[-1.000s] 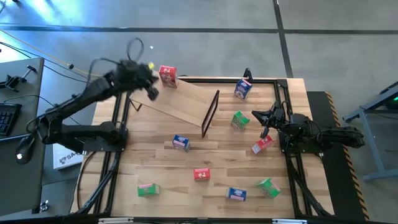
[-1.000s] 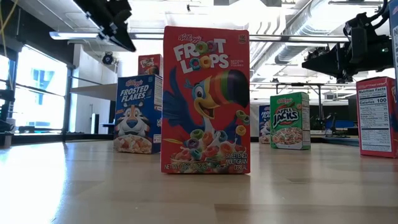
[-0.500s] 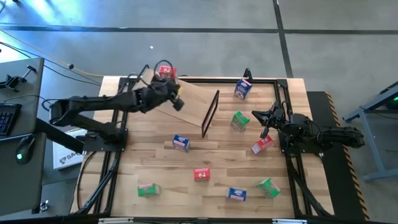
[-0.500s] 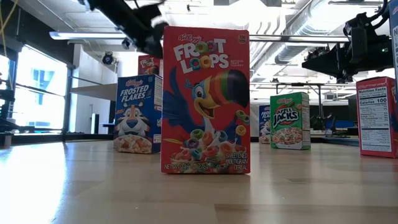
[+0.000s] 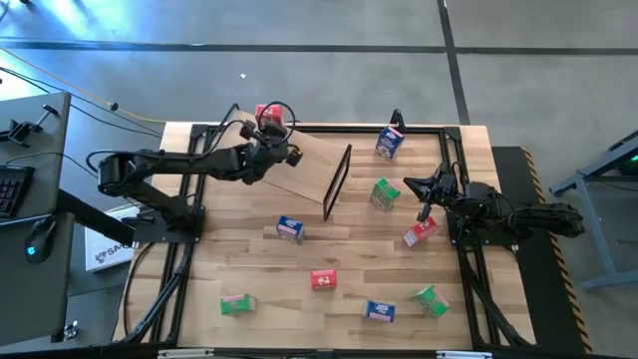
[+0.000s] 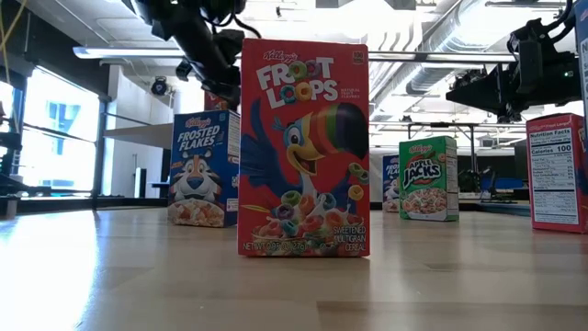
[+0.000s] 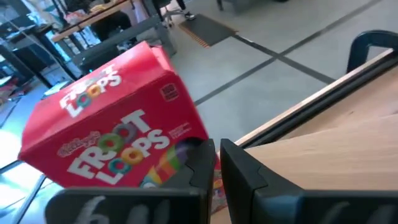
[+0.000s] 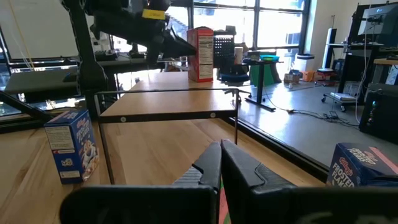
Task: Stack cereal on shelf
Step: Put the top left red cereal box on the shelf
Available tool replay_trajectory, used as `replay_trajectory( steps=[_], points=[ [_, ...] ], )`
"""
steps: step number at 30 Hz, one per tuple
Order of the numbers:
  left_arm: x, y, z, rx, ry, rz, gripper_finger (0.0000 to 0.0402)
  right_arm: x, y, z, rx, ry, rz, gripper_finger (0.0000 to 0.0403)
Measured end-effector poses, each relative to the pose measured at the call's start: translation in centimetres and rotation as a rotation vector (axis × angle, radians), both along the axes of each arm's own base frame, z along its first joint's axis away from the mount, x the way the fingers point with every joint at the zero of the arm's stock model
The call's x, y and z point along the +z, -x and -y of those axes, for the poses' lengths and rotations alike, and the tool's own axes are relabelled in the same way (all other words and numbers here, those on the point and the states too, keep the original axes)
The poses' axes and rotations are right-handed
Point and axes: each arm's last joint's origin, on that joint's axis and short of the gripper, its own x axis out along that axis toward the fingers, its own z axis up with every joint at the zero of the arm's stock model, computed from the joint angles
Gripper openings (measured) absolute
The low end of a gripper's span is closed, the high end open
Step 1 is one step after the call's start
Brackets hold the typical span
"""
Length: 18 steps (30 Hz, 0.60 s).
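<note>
The left claw [image 5: 284,153], closed and empty, has been swung down within the last second beside the small red cardboard cereal box [image 5: 267,115] on the tilted plywood shelf [image 5: 309,165], so that box appears already delivered.

Three red cereal boxes [image 5: 324,280], three green ones [image 5: 237,303] and three blue ones [image 5: 290,228] show printed fronts with white marks. The shelf [image 5: 309,163] is pale plywood with a thin black frame end. The surface [image 5: 249,264] is light slatted wood. Both arms are dark.
</note>
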Motion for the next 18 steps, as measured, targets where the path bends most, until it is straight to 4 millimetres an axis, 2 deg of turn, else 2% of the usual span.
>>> replay_trajectory(
  steps=[6, 10, 13, 18],
  points=[
    [0.8, 1.1, 3.2, -0.074, 0.072, 0.026, 0.0019, 0.0, 0.0, 0.0, 0.0, 0.0, -0.001, 0.0],
    [0.5, 3.4, 5.1, -0.05, 0.102, 0.014, 0.0019, 0.0, 0.0, 0.0, 0.0, 0.0, 0.0, 0.0],
    [-0.1, 5.2, 4.3, 0.065, 0.102, 0.002, 0.0019, 0.0, 0.0, 0.0, 0.0, 0.0, 0.0, 0.0],
    [-0.5, 6.0, 2.2, 0.093, 0.1, -0.003, 0.0019, 0.0, 0.0, 0.0, 0.0, 0.0, 0.0, 0.0]
  ],
)
